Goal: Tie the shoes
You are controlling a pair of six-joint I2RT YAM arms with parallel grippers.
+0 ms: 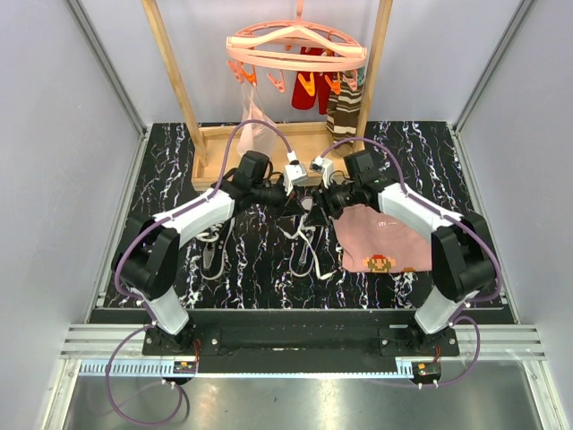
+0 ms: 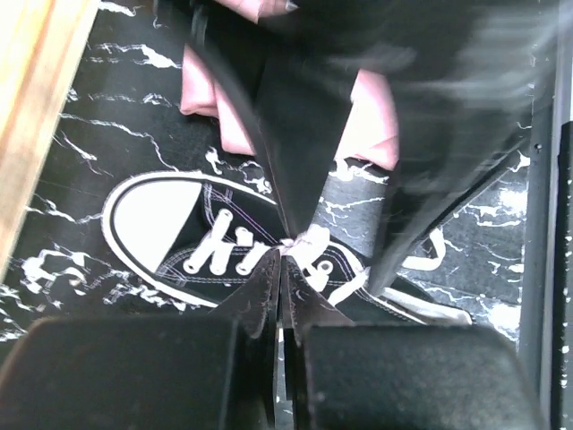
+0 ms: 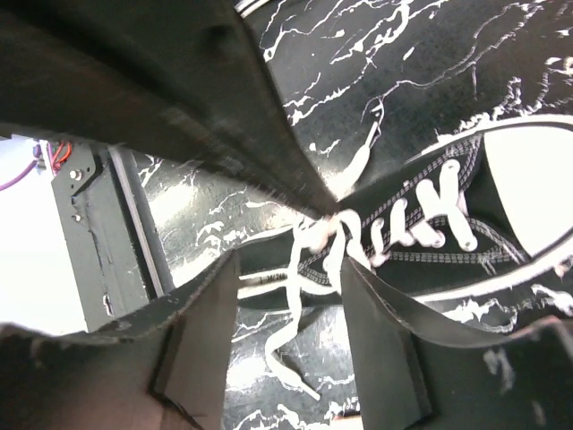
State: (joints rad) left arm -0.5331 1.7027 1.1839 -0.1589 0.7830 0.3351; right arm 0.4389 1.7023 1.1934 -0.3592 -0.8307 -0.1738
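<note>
One black sneaker with a white toe cap point(image 2: 157, 224) sits upright on the marbled table; it also shows in the right wrist view point(image 3: 501, 224). My left gripper point(image 2: 283, 258) is shut on its white lace point(image 2: 309, 244) at the top eyelets. My right gripper point(image 3: 289, 262) is open, just above the shoe's collar, with a loose lace end point(image 3: 286, 331) hanging between its fingers. In the top view both grippers meet over the shoe point(image 1: 304, 211), left gripper point(image 1: 299, 191) facing right gripper point(image 1: 319, 199). A second shoe point(image 1: 210, 249) is mostly hidden under my left arm.
A pink cloth with a pixel figure point(image 1: 380, 240) lies right of the shoe, under my right arm. A wooden rack point(image 1: 201, 157) stands at the back, with a pink hanger point(image 1: 295, 49) carrying striped socks point(image 1: 343, 107). Loose laces point(image 1: 304, 255) trail toward the front.
</note>
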